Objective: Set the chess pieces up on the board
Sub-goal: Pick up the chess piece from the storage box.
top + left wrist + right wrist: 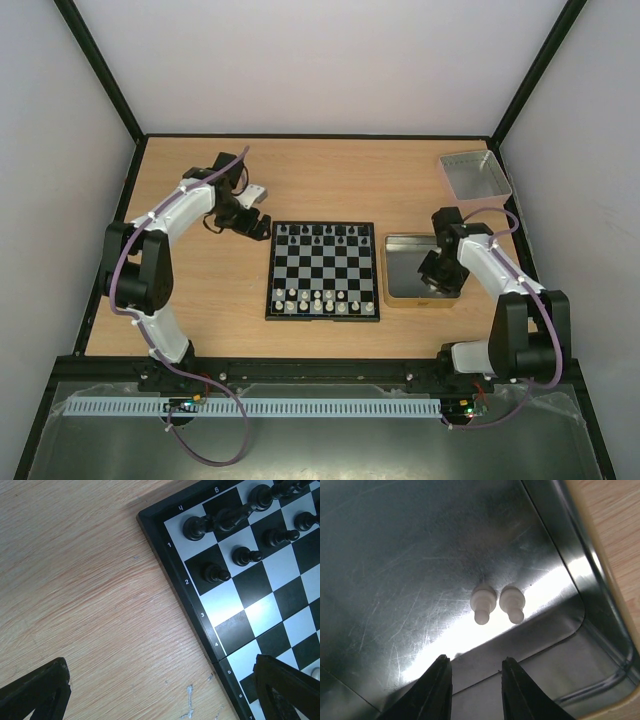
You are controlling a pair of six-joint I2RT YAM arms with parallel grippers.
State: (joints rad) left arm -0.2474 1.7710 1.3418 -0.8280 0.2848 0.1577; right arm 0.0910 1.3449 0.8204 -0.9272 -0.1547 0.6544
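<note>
A: Start nearest the arm bases. Where do the chess pieces stand?

B: The cream pieces [318,300] line the near two rows of the board [322,268]. The board lies flat on the table [200,180], between the two arms.

A: And the right pincer?

B: The right pincer [437,272] hangs inside the tan-rimmed tray [400,250], which sits just right of the board. In its wrist view the fingers [436,690] are parted only narrowly, with nothing between them. Two loose cream pieces [483,600] stand upright on the metal floor, side by side, just beyond the fingertips. I cannot tell whether the tips touch the tray floor.

A: Farther up the board?

B: The black pieces [322,235] stand along the far two rows. The left pincer [258,226] hovers by the board's far left corner. Its wrist view shows the fingers [287,690] spread wide and holding nothing. One finger is over bare wood and the other over the board's edge squares. The black men nearest it stand on the ranks marked 1 and 2, well apart from either finger.

A: Anything beyond that?

B: A clear grey bin [475,172] sits at the table's far right corner, apart from the tray.
</note>
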